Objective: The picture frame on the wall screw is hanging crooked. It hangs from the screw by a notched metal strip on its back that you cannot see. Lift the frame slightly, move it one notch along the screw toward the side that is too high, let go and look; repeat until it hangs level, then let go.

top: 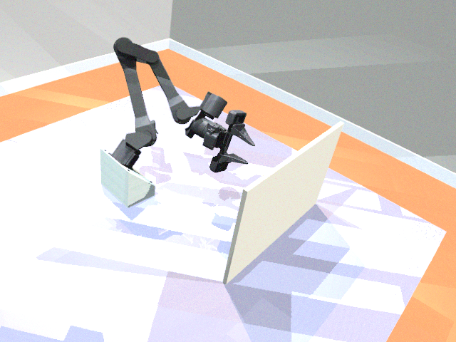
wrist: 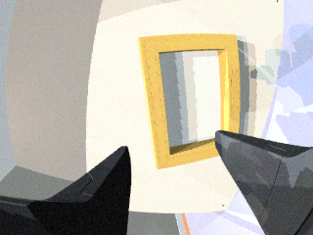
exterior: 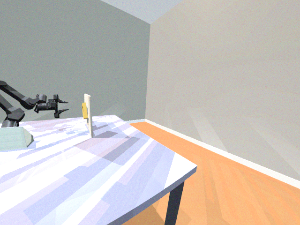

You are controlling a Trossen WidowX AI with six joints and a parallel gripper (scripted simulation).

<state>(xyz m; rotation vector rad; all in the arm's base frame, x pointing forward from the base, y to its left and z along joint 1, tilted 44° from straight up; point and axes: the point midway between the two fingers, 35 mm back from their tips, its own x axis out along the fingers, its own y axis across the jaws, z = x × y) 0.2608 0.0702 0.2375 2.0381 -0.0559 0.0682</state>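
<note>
The yellow picture frame (exterior: 84, 110) (wrist: 156, 98) hangs on the near face of the upright cream panel (top: 287, 199) (exterior: 89, 121) (wrist: 114, 98). In the wrist view it looks crooked: its lower bar rises to the right and its left bar leans out at the top. The panel hides it in the top view. The screw and the notched strip are not visible. My gripper (top: 251, 153) (exterior: 68, 105) (wrist: 174, 145) is open and empty, a short way in front of the frame and not touching it. In the wrist view the right fingertip overlaps the frame's lower right corner.
The arm's pale green base block (top: 114, 180) (exterior: 11, 139) stands on the table (top: 73, 287) (exterior: 84, 193) behind the gripper. The panel stands upright across the table in front of the arm. Patchy shadows and coloured light lie over the table.
</note>
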